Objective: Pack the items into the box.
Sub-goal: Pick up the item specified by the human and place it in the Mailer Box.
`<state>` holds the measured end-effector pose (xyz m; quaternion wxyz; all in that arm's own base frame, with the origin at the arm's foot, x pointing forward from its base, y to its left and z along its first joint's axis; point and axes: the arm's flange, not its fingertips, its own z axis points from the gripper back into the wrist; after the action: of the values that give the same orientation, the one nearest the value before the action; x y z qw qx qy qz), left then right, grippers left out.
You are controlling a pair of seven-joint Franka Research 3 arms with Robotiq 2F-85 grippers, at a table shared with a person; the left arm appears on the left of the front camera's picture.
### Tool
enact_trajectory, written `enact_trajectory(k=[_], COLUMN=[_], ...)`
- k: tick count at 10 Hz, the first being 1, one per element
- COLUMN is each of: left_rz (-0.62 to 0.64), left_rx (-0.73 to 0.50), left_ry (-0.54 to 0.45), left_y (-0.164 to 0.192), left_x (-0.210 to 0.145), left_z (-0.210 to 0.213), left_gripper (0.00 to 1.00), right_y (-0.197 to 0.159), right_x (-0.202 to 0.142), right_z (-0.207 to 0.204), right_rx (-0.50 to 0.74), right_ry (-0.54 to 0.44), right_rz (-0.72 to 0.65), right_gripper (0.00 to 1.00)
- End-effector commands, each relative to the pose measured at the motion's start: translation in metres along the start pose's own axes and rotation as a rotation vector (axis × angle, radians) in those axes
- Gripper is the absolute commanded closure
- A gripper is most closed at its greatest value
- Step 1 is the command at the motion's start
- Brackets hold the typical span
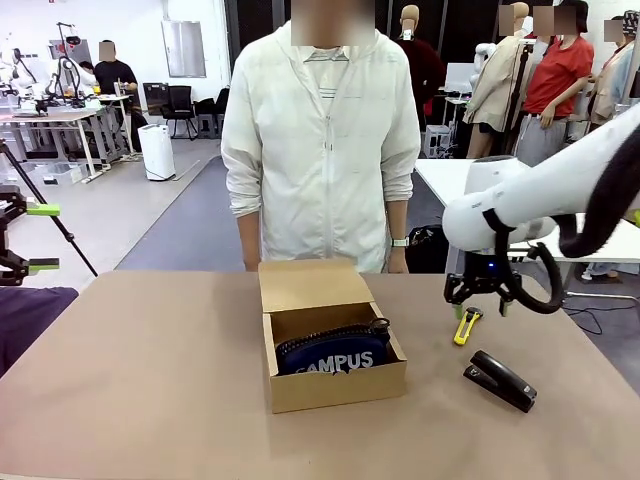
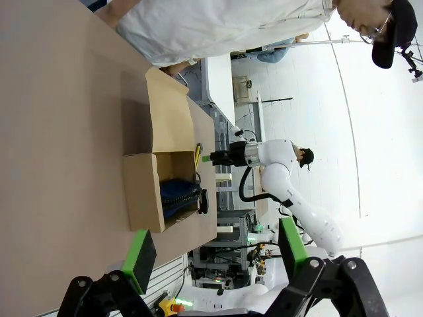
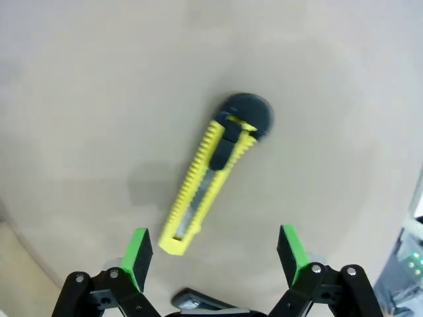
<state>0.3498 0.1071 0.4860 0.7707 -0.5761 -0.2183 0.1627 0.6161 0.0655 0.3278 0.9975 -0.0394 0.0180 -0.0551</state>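
The brown cardboard box (image 1: 300, 385) stands open mid-table with its flap (image 1: 310, 284) raised toward the person. Inside lies the navy pouch (image 1: 335, 355) marked "CAMPUS". The yellow-and-black utility knife (image 1: 466, 326) lies flat on the table to the right of the box. My right gripper (image 1: 480, 303) hovers open just above it; in the right wrist view the knife (image 3: 211, 185) lies just ahead of the right gripper's (image 3: 215, 254) spread green pads, touching neither. My left gripper (image 1: 45, 238) hangs open and empty at the table's far left. The left wrist view takes in the box (image 2: 142, 191), pouch (image 2: 180, 197) and knife (image 2: 197, 153).
A black stapler (image 1: 500, 380) lies front right, close to the knife. A person in a white jacket (image 1: 320, 140) stands at the far edge behind the box, hands down. A dark cloth (image 1: 25, 320) lies beyond the left edge. Bare table surrounds the box.
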Motion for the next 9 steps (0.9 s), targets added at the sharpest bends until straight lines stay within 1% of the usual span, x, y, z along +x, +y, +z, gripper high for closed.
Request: enact_trajectory(k=[1,3,4,5,8,9], left_rz=[0.004,0.004,0.004,0.004,0.004,0.004], left_rx=[-0.002,-0.002,-0.002,-0.002,-0.002,-0.002], left_ry=[0.011,0.011,0.011,0.011,0.011,0.011], left_y=[-0.0017,-0.0017,-0.0017,-0.0017,-0.0017,-0.0017], left_x=[0.0006,0.0006,0.0006,0.0006,0.0006,0.0006], left_z=[0.0032,0.0032,0.0032,0.0032,0.0032,0.0032], left_gripper=[0.03,0.03,0.03,0.03,0.03,0.03], right_y=[-0.0013,-0.0031,-0.0054,0.0034,0.0012,-0.0016], right_x=[0.0089,0.0069,0.0044,0.0068,0.0072,0.0046], right_z=[0.0024,-0.0019,-0.0023,-0.0043,-0.0048,-0.0056], right_rx=[0.087,0.109,0.144,0.077,0.094,0.03], right_ry=[0.005,0.02,0.027,0.019,0.023,0.114], right_rz=[0.009,0.032,0.052,0.001,0.019,-0.314], right_gripper=[0.0,0.0,0.0,0.0,0.0,0.0])
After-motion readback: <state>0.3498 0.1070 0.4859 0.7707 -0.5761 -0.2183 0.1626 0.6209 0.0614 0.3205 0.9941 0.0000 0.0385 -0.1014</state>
